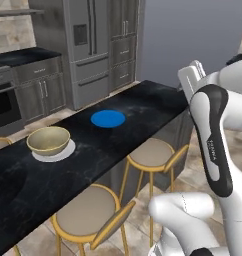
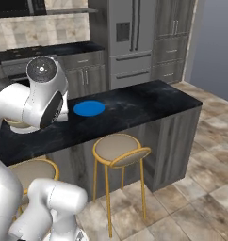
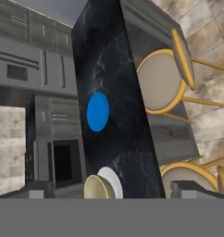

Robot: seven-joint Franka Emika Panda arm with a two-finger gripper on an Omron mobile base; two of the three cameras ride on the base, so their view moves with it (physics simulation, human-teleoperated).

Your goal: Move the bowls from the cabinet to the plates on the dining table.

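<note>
On the black marble worktop (image 1: 143, 107) a tan bowl (image 1: 48, 140) sits upright on a white plate (image 1: 54, 151), whose rim shows around the bowl's base on the near side. Farther along the same top lies a blue plate (image 1: 108, 118), bare, well apart from the bowl and nearer the slab's far edge. From the right base camera the blue plate (image 2: 89, 108) is plain to see, while the bowl (image 2: 18, 124) is mostly hidden behind the arm's round joint.

At the near edge of the worktop stand stools (image 1: 88, 216) with tan seats and yellow frames, one close by and a second (image 1: 152, 152) farther along; in the right base camera a stool (image 2: 117, 148) stands below the blue plate.

Beyond the worktop are grey drawer units (image 1: 40, 90), a steel fridge (image 1: 90, 45) and tall cabinets (image 1: 124, 42) against the back wall.

The arm is folded high and close to its base: a thick white link with a dark side panel rises at the right of the left base camera, well above and beside the worktop's far end. The hand camera looks along the worktop from above, rolled so that the slab runs up the picture, with the bowl (image 3: 99, 187) and white plate (image 3: 113, 181) at the bottom and the blue plate (image 3: 97, 112) above them. The end effector (image 3: 114, 190) hangs in the air with its dark fingertips (image 3: 190, 189) spread wide at either lower corner, released and grasping nothing, touching neither bowl nor plate.
</note>
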